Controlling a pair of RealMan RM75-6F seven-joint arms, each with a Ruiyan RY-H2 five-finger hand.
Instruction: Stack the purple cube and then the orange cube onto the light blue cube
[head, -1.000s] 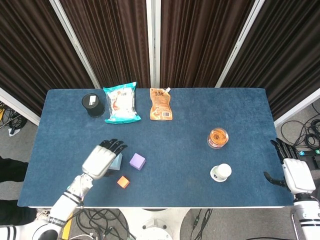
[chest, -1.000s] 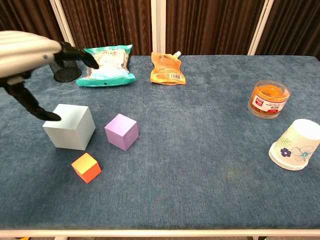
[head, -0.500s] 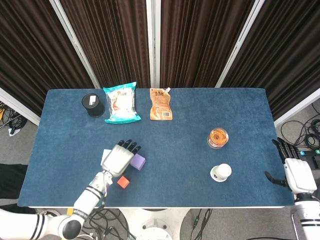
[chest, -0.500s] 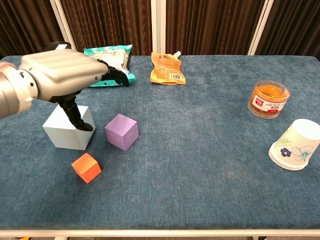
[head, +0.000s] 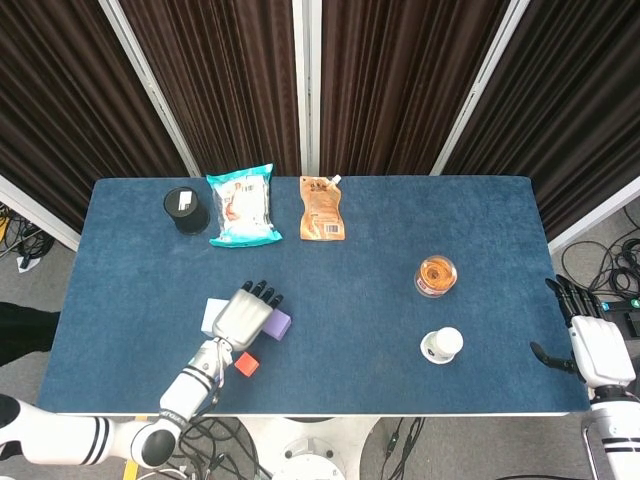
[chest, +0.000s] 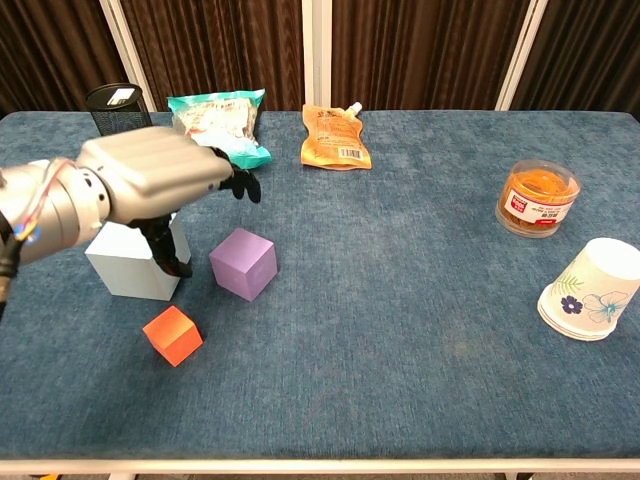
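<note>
- Dark pleated curtains hang behind a blue felt-covered table (head: 400, 220), which carries everything.
- Toward the table's 7 o'clock corner sits the pale blue cube (chest: 128, 268), matte and the largest of the three; the purple cube (chest: 244, 263) stands just beside it at its 3 o'clock, apart, and the small orange cube (chest: 172, 335) lies near both, at 6 o'clock.
- Above the gap between the pale blue and purple cubes hangs the silver left hand (chest: 150, 180), fingers spread and holding nothing (its thumb points down between them).
- From the head camera that hand (head: 243, 316) hides the left edge of the purple cube (head: 281, 324).
- Only the head camera shows the right hand (head: 590, 345), off the table's 4 o'clock edge, fingers apart and empty.
</note>
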